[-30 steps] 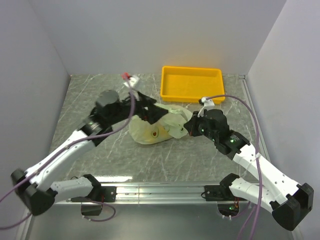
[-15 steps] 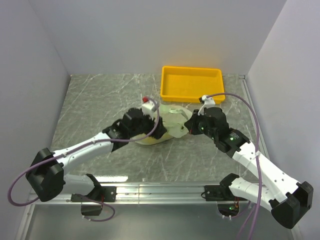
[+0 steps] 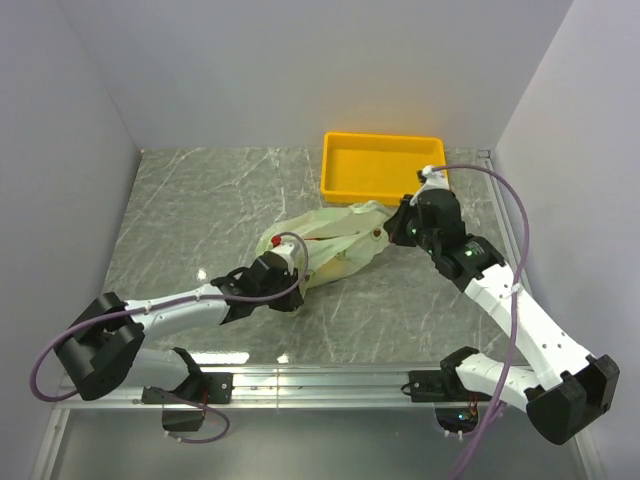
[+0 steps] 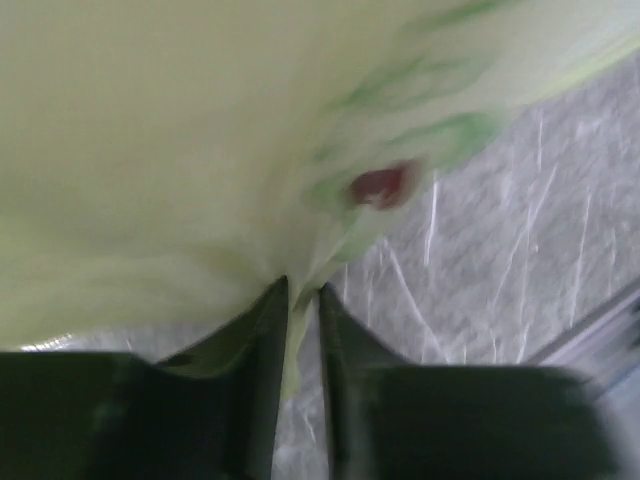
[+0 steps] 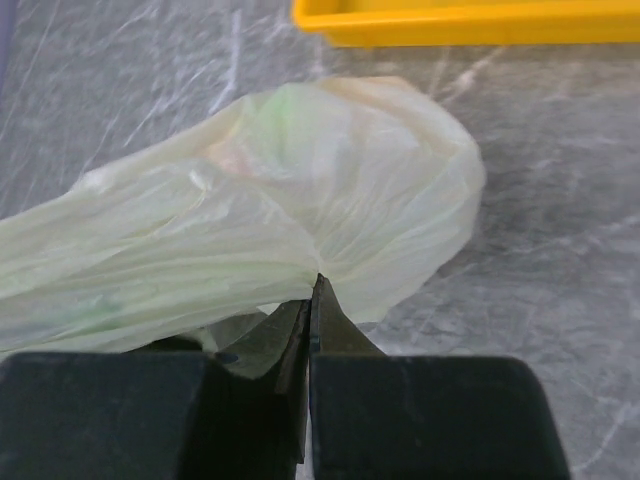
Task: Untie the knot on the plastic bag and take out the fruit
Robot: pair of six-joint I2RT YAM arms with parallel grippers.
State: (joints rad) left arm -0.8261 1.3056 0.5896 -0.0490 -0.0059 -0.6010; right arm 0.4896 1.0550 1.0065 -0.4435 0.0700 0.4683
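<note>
The pale green plastic bag (image 3: 340,238) lies stretched across the middle of the table between my two grippers. My left gripper (image 3: 296,272) is at its near-left end, jaws nearly together with a strip of bag film (image 4: 296,330) pinched between them. My right gripper (image 3: 392,230) is shut on the bag's far-right end, where the film bunches at its fingertips (image 5: 318,300). In the right wrist view the bag (image 5: 300,190) bulges ahead of the jaws. The knot does not show. The fruit is hidden inside; only faint tints show through the film. A dark red spot (image 4: 383,185) marks the bag.
A yellow tray (image 3: 385,165) stands at the back right, just behind the right gripper, and its rim (image 5: 470,25) shows in the right wrist view. Grey marbled tabletop (image 3: 190,210) surrounds the bag. White walls close in the sides and back.
The left arm swung from above the bag down to its near-left end and its jaws closed on the film. The right gripper drew back toward the tray, stretching the bag out.
</note>
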